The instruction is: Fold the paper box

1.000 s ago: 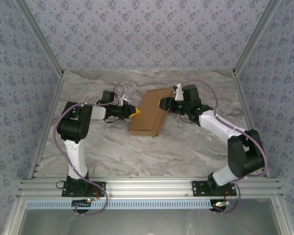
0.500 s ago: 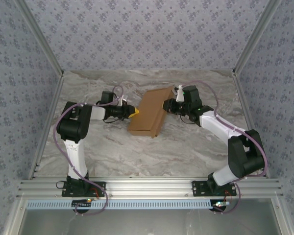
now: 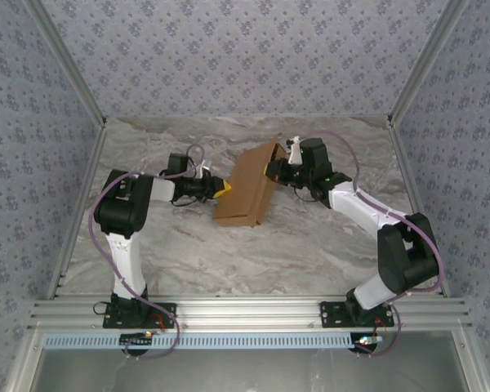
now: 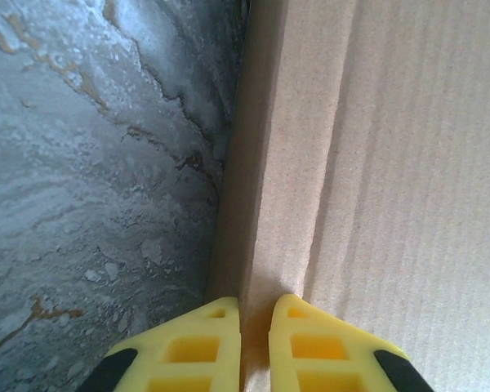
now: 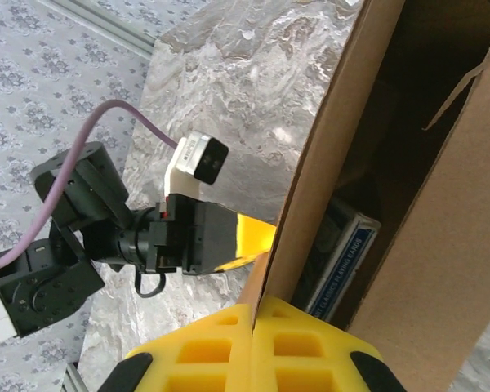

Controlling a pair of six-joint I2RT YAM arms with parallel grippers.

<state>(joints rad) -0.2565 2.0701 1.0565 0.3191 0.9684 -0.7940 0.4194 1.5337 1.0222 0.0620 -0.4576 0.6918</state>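
Centre-left of top view: clamping left wall of paper box [image 3: 243, 192] with left pincer [image 3: 221, 188], narrow, cardboard between tips. Sitting mid-frame on desk [image 3: 310, 245], partly open. Centre-right: nipping thin flap edge with right pincer [image 3: 271, 170], closed tight on it. Could tear or crease flap if pulled against left hold; could slip off thin edge and spring back open.

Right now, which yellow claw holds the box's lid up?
The right gripper: it pinches the raised lid edge of the paper box; the left gripper grips its low side wall.
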